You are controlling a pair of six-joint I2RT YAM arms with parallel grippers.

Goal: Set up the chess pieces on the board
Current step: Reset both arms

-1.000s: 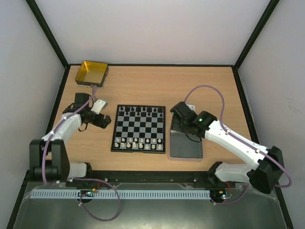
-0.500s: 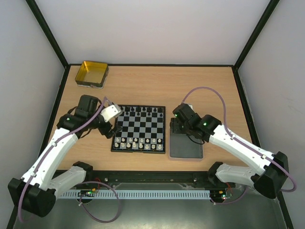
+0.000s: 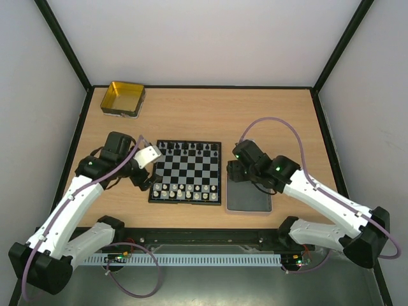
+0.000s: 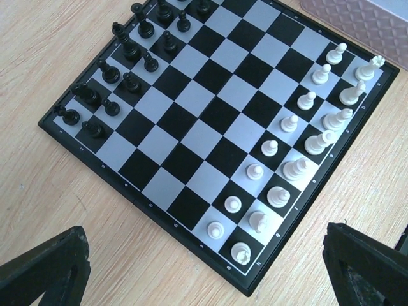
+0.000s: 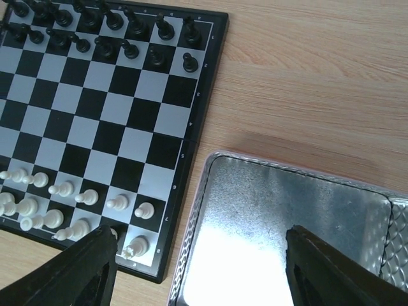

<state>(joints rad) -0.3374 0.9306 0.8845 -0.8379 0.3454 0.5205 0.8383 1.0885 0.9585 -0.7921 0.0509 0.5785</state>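
Note:
The board (image 3: 186,172) lies mid-table. Black chess pieces (image 3: 187,148) fill its two far rows and white chess pieces (image 3: 185,191) its two near rows. My left gripper (image 3: 148,167) hovers open at the board's left edge, holding nothing. In the left wrist view the board (image 4: 210,115) spreads above the gripper (image 4: 207,280), white pieces (image 4: 306,143) to the right, black pieces (image 4: 121,70) at upper left. My right gripper (image 3: 233,171) is open over the grey tray (image 3: 250,194). In its own view the gripper (image 5: 204,280) spans the tray (image 5: 287,223) and the board's corner (image 5: 121,108).
A yellow square tin (image 3: 123,97) stands at the far left corner of the table. The grey tray stands just right of the board, and its patterned rim (image 4: 363,19) shows in the left wrist view. Black frame rails border the table.
My left arm has unfolded and swung its gripper right, up to the board's left edge. The right gripper has shifted slightly toward the near side over the tray. No piece has moved.

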